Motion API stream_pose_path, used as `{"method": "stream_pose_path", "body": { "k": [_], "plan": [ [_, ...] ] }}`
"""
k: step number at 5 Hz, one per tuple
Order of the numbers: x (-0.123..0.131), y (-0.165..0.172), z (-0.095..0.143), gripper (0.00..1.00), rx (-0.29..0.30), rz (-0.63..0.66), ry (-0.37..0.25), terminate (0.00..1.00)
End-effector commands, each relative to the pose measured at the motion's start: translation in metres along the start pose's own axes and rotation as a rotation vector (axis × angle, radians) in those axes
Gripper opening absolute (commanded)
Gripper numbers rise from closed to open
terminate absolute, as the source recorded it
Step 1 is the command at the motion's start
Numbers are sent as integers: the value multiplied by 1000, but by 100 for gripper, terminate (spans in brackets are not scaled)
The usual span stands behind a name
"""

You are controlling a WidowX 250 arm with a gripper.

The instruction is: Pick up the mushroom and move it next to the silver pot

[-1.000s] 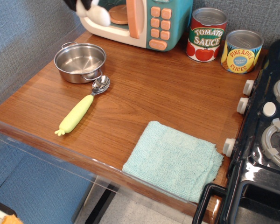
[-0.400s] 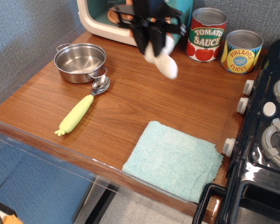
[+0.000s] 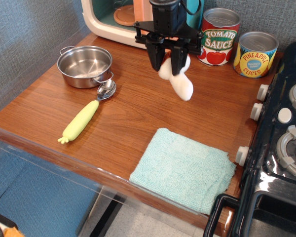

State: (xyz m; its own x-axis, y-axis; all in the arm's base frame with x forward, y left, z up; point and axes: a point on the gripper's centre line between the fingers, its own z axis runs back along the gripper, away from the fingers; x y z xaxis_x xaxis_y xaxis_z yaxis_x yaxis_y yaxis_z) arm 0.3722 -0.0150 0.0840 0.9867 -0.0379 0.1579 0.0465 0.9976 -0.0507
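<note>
From my seat, farthest left on the wooden counter point(image 3: 138, 113) I see the silver pot point(image 3: 85, 65), upright and empty, with one loop handle at its 10 o'clock and the other at its 4 o'clock. Touching or nearly touching that nearer handle is the metal bowl of a spoon point(image 3: 88, 117), whose yellow-green handle runs off toward 7 o'clock from the pot, ending near the counter's front edge. Moving right along the back, the toy microwave point(image 3: 123, 22) stands with its door open, at about 1 o'clock from the pot. In front of it my gripper point(image 3: 167, 66) hangs down from the top of the view, its two black fingers point(image 3: 154, 58) pointing at the counter and clamped on the mushroom point(image 3: 180, 84). I see mostly the fat white stem, which sticks out below the fingertips, tilted toward 4 o'clock; the cap is hidden between the fingers. The mushroom looks to be off the wood, well apart from the pot, at about 3 o'clock from it. At 6 o'clock from the gripper, a pale teal cloth point(image 3: 185, 170) lies flat by the front edge. Right again, at the back wall, stand the tomato sauce can point(image 3: 218, 37) and, just beside it, the pineapple slices can point(image 3: 256, 54). Farthest right is the black toy stove point(image 3: 281, 148).
</note>
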Motion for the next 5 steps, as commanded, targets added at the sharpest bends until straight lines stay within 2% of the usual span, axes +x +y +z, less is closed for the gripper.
{"method": "stream_pose_path", "body": {
  "k": [1, 2, 4, 5],
  "plan": [
    [0, 8, 35, 100, -23, 26, -80, 0],
    [0, 11, 55, 100, -31, 60, -106, 0],
    [-2, 16, 65, 100, -35, 83, -83, 0],
    [-2, 16, 65, 100, -35, 83, -83, 100]
  ]
}}
